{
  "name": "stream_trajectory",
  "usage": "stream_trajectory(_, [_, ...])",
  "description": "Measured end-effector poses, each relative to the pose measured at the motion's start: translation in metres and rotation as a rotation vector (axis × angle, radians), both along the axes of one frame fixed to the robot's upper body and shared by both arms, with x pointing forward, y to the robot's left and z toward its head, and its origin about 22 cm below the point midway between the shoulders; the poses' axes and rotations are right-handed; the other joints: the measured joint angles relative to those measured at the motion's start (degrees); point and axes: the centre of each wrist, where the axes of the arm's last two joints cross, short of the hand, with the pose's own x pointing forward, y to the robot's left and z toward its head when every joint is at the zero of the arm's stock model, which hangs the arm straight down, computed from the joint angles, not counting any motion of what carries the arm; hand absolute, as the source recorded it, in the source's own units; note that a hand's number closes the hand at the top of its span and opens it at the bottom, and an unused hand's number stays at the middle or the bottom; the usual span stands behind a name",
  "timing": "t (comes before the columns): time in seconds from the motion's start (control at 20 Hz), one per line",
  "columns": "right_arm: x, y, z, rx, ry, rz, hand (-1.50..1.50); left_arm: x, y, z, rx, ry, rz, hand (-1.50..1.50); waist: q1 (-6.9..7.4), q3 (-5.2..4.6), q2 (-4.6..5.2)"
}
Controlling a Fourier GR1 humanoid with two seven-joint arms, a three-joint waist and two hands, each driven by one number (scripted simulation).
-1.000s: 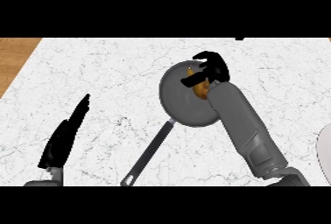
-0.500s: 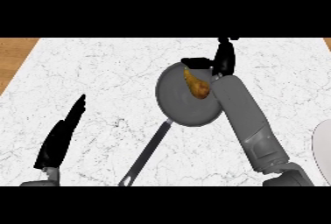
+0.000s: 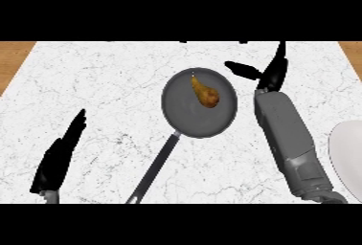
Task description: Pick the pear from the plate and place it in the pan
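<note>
A brownish-yellow pear [image 3: 206,93] lies inside the dark grey pan [image 3: 189,118], toward its far side. The pan's long handle [image 3: 155,167] runs down toward the lower edge. My right hand [image 3: 272,72] stands to the right of the pan, open, with straight fingers pointing away and its thumb stretched left toward the pan's rim; it holds nothing and does not touch the pear. At the lower left my left hand [image 3: 60,155] rests open, fingers up. A white plate [image 3: 348,155] shows partly at the right edge, with nothing on the part that shows.
The white marble counter [image 3: 106,86] spreads around the pan. Wooden floor [image 3: 14,60] shows past the counter's far left corner and far right corner. My grey right forearm [image 3: 286,139] lies between the pan and the plate.
My right hand let go of the pear, opened, and drew back to the right of the pan. The pear now lies uncovered in the pan. The left hand stayed still.
</note>
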Motion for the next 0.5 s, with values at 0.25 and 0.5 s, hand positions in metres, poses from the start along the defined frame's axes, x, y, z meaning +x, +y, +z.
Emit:
stream_trajectory(0.25, [-0.029,-0.051,-0.024,-0.042,-0.032,-0.012,-1.50,-0.010,0.010,-0.001,0.005,0.007,0.034,0.00,-1.49,-0.05,-0.56])
stream_trajectory(0.5, [-0.068,-0.106,-0.025,-0.068,-0.040,-0.019,-1.50,-0.013,0.009,0.000,0.004,0.011,0.043,0.00,-2.09,-0.08,-0.72])
